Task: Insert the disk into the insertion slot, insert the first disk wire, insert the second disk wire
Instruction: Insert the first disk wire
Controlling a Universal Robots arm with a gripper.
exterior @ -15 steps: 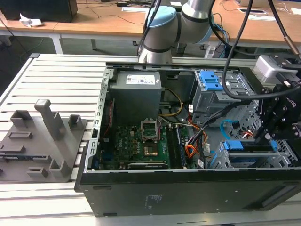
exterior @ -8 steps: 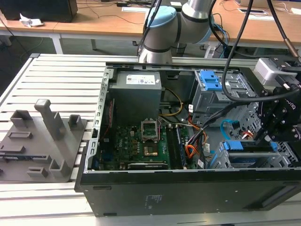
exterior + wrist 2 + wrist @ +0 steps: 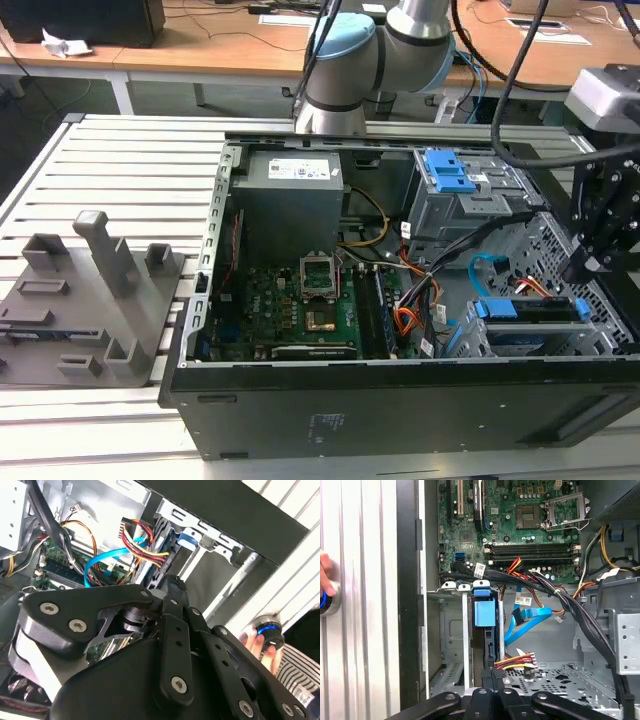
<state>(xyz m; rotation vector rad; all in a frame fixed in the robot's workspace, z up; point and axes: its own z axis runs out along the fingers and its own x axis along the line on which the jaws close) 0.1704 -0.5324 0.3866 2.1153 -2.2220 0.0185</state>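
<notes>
Disk (image 3: 535,312) seated in the insertion slot (image 3: 462,335), lower right of the exterior view. Gripper (image 3: 494,676) apparently holding nothing, clear of the first disk wire (image 3: 517,660) and the disk; second disk wire (image 3: 526,620) loops alongside, seemingly unconnected.

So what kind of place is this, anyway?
Probably a robotics lab or test bench: a robot arm works at an open desktop computer case on a slotted aluminium table, with a grey fixture plate beside it and wooden desks behind.
</notes>
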